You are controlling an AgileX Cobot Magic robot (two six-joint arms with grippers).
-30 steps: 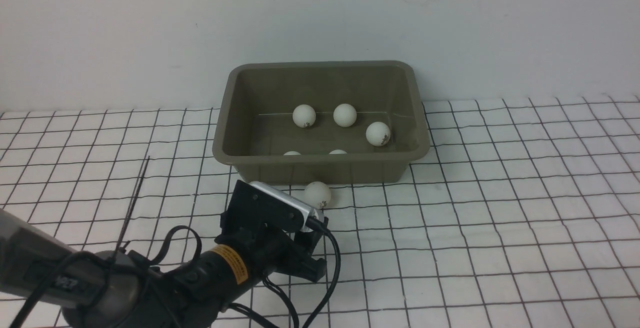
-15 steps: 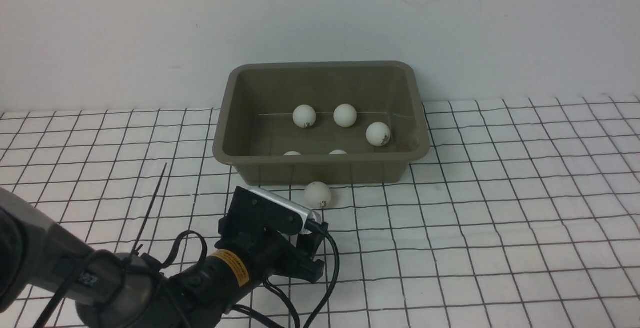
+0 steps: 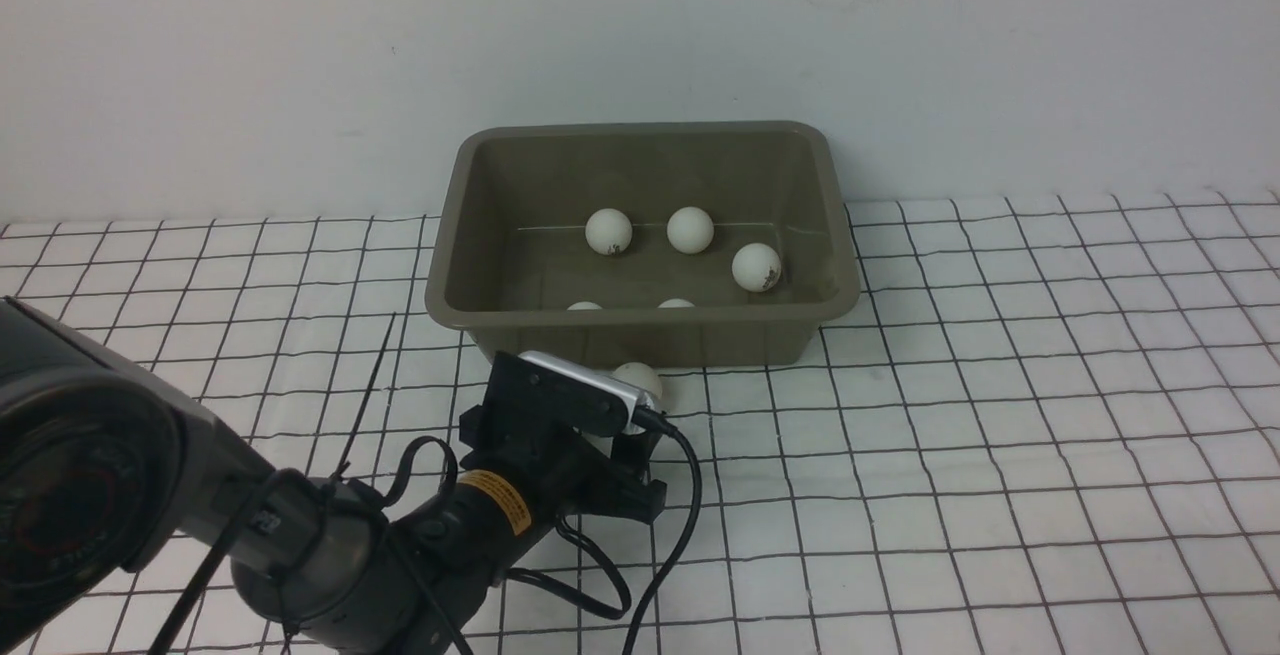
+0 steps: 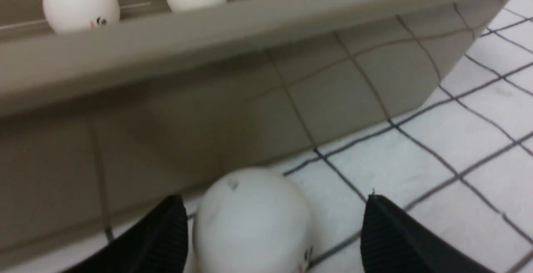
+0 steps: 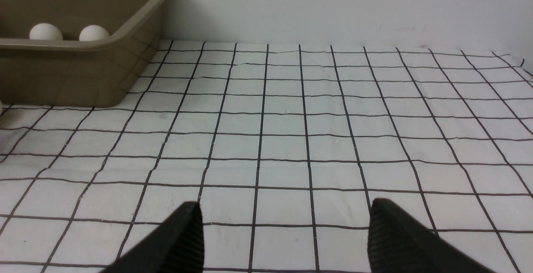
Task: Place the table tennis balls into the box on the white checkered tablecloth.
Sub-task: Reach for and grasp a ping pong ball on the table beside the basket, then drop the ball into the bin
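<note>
1. Your left gripper (image 4: 270, 231) is standing with its jaws spread wide, straddling one table tennis ball (image 4: 252, 221) at the bottom centre of the left wrist frame; the ball is sitting closer to one finger (image 4: 160, 239) than the other, and you cannot tell whether they are touching.
2. That ball (image 3: 640, 378) is lying on the white checkered tablecloth (image 3: 1000, 415) just in front of the box (image 3: 640, 335), at the centre of the front frame.
3. Five more balls are showing inside the box, three near its back wall (image 3: 690, 229) and two peeking over the front rim (image 3: 585, 306).
4. Your right gripper (image 5: 285, 239) is hanging spread and empty over bare cloth, lower centre of its wrist frame.
</note>
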